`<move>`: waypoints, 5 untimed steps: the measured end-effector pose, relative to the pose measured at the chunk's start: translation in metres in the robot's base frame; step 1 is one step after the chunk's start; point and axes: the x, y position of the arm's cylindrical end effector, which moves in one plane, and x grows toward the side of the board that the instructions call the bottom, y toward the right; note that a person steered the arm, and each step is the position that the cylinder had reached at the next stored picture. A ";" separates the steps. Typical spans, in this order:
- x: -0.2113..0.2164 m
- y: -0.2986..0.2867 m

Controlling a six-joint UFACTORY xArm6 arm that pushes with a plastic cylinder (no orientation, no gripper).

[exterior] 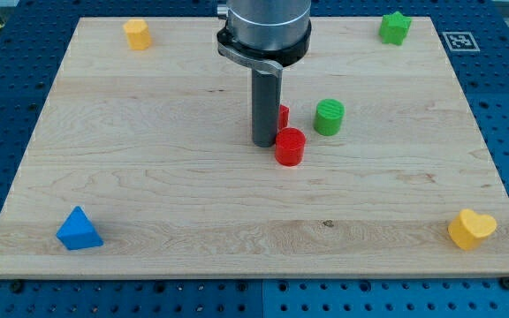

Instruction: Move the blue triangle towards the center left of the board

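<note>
The blue triangle [79,230] lies near the board's bottom left corner. My tip [263,143] rests on the board near the centre, far up and to the right of the blue triangle. The tip stands just left of a red cylinder [289,147]. A second red block [283,116] is partly hidden behind the rod, so its shape cannot be told.
A green cylinder [330,117] stands right of the red blocks. A yellow block [137,34] sits at the top left, a green star-like block [395,28] at the top right, a yellow heart [471,229] at the bottom right. The wooden board [148,159] lies on a blue perforated table.
</note>
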 end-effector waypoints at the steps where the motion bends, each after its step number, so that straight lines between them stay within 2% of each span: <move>1: -0.001 -0.030; 3: -0.005 -0.064; 4: 0.011 -0.064; 5: 0.045 -0.059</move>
